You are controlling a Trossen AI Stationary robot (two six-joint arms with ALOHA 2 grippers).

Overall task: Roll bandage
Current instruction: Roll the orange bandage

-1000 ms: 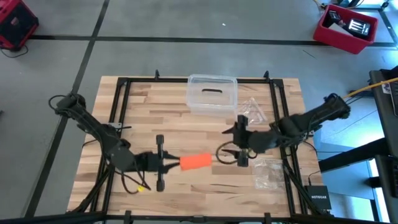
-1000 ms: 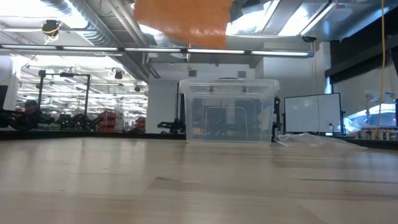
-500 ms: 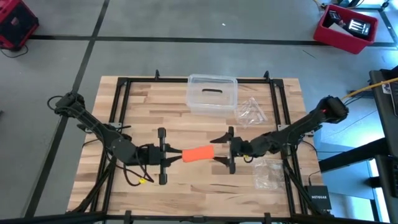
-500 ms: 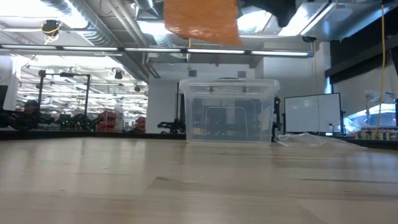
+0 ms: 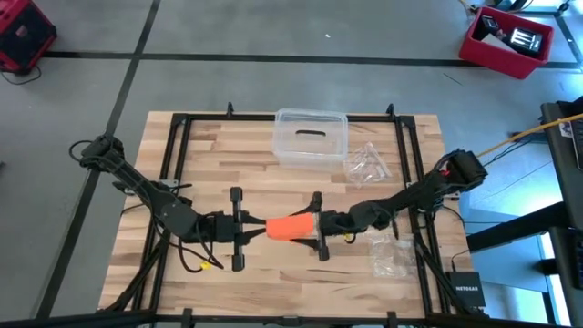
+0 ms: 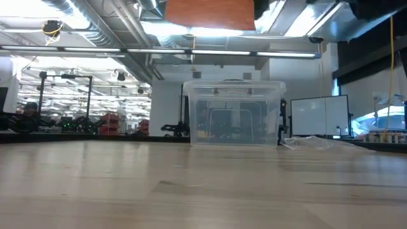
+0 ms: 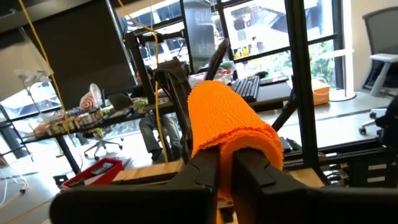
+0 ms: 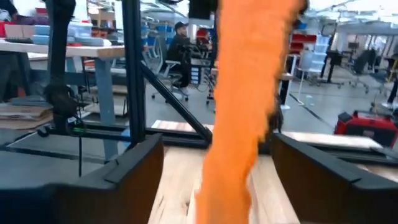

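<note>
The bright orange bandage [image 5: 290,226] is a compact roll held well above the table's middle; it shows at the top of the low view [image 6: 210,14]. My left gripper [image 5: 259,229] comes from the table's left and is shut on the roll's left end. My right gripper [image 5: 310,226] is open at the roll's right end. In the right wrist view its fingers [image 8: 134,171] stand on either side of the bandage [image 8: 242,106] with gaps, touching nothing. My left gripper pinches the roll's left end [image 7: 225,148] between its two fingers [image 7: 208,171]. The fingers come level from the table's left and lie along the roll. The roll sticks out past the fingertips toward the table's right, about level and lifted clear of the table.
A clear plastic box [image 5: 311,137] stands at the far middle of the table [image 5: 228,164], also in the low view [image 6: 233,113]. Crinkled clear bags lie at the far right [image 5: 367,162] and near right [image 5: 392,255]. Dark frame rails [image 5: 173,155] run along the table's sides.
My right gripper has gone toward the table's left, up to the bandage's right end, and now stands open around it. My left gripper has hardly moved the roll; in the low view the roll has gone from tilted to level.
</note>
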